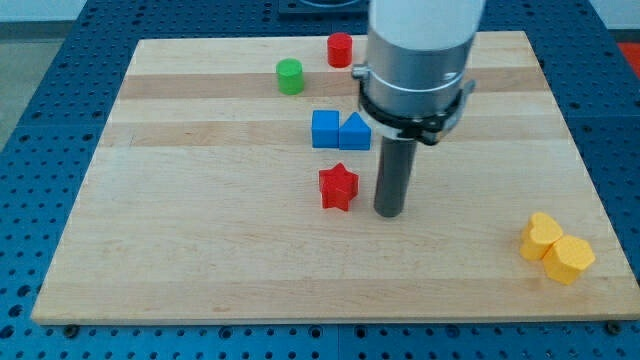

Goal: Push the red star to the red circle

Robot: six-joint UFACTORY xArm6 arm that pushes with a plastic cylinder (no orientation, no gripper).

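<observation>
The red star (338, 187) lies near the middle of the wooden board (200, 230). The red circle (340, 49), a short red cylinder, stands near the view's top edge of the board, well above the star. My tip (389, 213) rests on the board just to the right of the red star and slightly below it, with a small gap between them. The rod rises into the arm's large grey body, which hides part of the board's top right.
A blue cube (326, 129) and a blue triangular block (354, 131) sit side by side between the star and the red circle. A green cylinder (290, 76) stands left of the red circle. Two yellow blocks (556, 249) lie together at the lower right.
</observation>
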